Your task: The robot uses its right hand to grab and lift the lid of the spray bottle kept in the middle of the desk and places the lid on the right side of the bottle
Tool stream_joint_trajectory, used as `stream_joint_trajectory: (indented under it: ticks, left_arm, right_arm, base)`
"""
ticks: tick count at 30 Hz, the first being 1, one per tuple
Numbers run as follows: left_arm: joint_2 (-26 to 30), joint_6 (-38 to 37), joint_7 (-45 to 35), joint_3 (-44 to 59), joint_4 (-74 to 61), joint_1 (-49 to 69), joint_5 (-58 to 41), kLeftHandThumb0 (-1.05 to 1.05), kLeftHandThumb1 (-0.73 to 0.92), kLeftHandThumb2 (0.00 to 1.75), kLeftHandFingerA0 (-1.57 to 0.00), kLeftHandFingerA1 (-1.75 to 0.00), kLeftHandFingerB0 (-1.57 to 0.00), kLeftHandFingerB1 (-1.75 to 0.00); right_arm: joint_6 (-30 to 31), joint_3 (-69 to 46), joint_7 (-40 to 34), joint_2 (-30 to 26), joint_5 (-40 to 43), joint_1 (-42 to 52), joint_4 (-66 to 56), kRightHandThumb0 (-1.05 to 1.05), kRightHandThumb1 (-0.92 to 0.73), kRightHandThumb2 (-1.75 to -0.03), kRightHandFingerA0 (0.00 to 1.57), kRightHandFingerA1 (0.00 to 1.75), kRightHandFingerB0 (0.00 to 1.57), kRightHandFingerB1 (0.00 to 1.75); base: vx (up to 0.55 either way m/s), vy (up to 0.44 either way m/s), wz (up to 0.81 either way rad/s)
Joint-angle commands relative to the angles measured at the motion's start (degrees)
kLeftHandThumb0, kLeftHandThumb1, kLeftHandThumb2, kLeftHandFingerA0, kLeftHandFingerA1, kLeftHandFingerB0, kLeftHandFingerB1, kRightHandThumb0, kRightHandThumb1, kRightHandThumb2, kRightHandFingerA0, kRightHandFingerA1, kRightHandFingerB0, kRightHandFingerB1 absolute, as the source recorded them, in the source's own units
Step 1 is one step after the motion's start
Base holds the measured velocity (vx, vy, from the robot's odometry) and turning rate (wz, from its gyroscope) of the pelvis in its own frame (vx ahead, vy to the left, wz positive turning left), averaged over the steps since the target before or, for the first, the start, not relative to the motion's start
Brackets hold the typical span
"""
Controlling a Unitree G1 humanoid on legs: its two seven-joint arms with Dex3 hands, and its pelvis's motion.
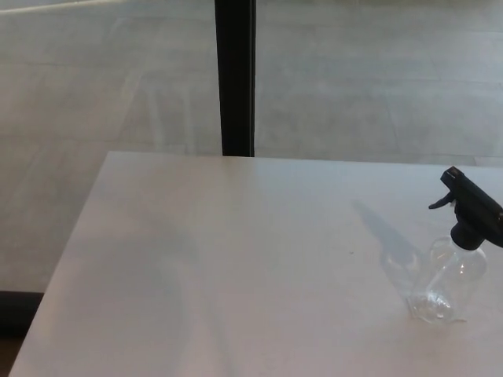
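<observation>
Neither robot hand shows in the head view, so nothing can be said about how their fingers stand.

The left and middle of the pale worktop (236, 259) are bare, smooth and faintly glossy, with soft grey reflections running across the surface. Its left edge slants away toward the far left corner, and beyond it lies a grey floor (78, 94). Behind the far edge, a dark upright post (235, 78) rises just left of the picture's centre and runs out of the top of the frame.

Far to the right, close to the picture's edge, stands the clear spray bottle (445, 287), leaning toward the right rather than fully upright. Its black trigger lid (470, 210) is on the bottle's neck, the nozzle end pointing up and left, with part of the lid cut off by the frame. A faint shadow (385, 236) stretches from the bottle up and left across the worktop.
</observation>
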Motion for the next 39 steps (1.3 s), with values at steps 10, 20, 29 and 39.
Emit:
stream_joint_trajectory:
  ticks: [10, 20, 29, 39]
  left_arm:
    - [0.7, -1.1, -2.0, 0.9, 1.2, -1.0, -2.4, -0.73, 0.83, 0.65, -0.56, -0.57, -0.43, -0.42]
    - [0.9, -2.1, -2.6, 0.8, 1.4, -0.5, -2.2, -0.74, 0.84, 0.65, -0.53, -0.54, -0.41, -0.41]
    - [0.2, -2.3, -2.5, 0.8, 1.2, -0.2, -2.1, -0.77, 0.83, 0.65, -0.55, -0.56, -0.41, -0.42]
    - [-0.1, -2.3, -1.7, 0.9, 1.3, -0.6, -2.1, -0.76, 0.81, 0.64, -0.59, -0.55, -0.43, -0.42]
  right_arm:
    - [10.3, -21.3, -7.1, -11.4, 14.8, -7.3, 1.7, -0.69, -0.57, -0.92, 0.33, 0.63, 0.05, 0.30]
    - [14.5, -25.2, -2.3, -12.2, 18.4, -16.6, -27.4, -0.77, -0.58, -0.92, 0.19, 0.52, 0.07, 0.35]
    - [24.9, -9.2, -1.8, -9.6, 13.7, -20.4, -60.4, -0.83, -0.67, -0.61, 0.56, 0.45, 0.33, 0.31]
    - [31.7, 10.0, 5.3, -8.5, 7.5, -19.5, -73.8, -0.78, -0.65, -0.60, 0.73, 0.64, 0.40, 0.35]
  base:
    - [0.00, 0.000, 0.00]
    - [0.00, 0.000, 0.00]
    - [0.00, 0.000, 0.00]
    - [0.00, 0.000, 0.00]
